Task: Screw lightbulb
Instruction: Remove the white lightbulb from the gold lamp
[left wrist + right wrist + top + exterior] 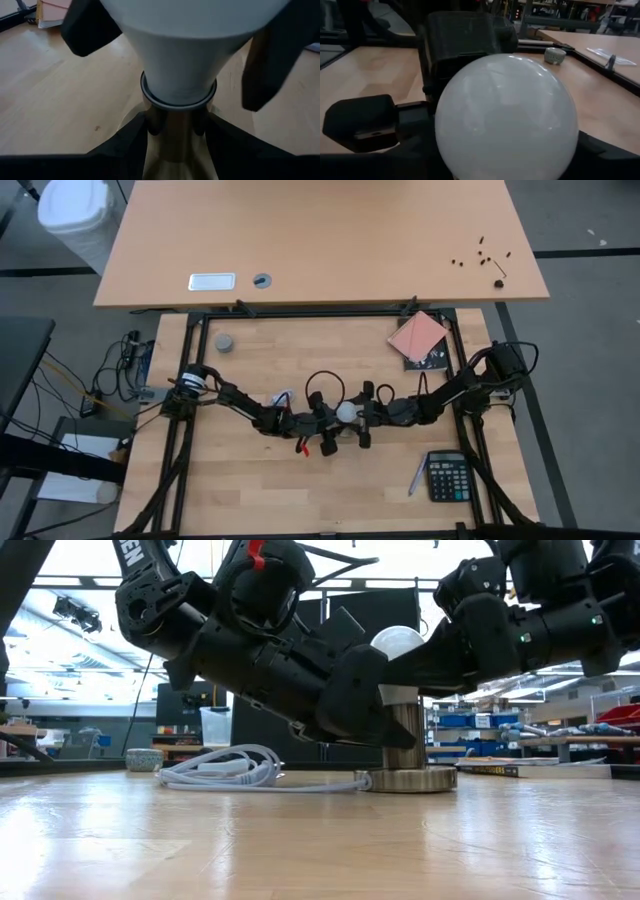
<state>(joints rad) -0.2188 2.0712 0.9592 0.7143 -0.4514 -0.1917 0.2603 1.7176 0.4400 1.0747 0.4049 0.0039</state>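
While both arms met at the middle of the worktop point(250, 490), my left tool point(175, 131) was clenched on the socket's metal stem point(405, 730), one finger either side just under the collar, which I judge was meant to stop the fitting from turning. My right tool point(362, 417) came in from the opposite side and was closing on the lightbulb point(397, 641) around its globe, placed there, I reckon, to do the twisting. That bulb stood upright on top of the stem, its narrow neck seated in the silvery collar, so the thread looked at least partly engaged; how far I could not tell. It was a smooth, frosted white globe, tapering downward. Below it the stem rose from a flat round base point(410, 779), whose white cable point(215, 772) lay coiled just beside. Farther off sat a calculator point(448, 476).
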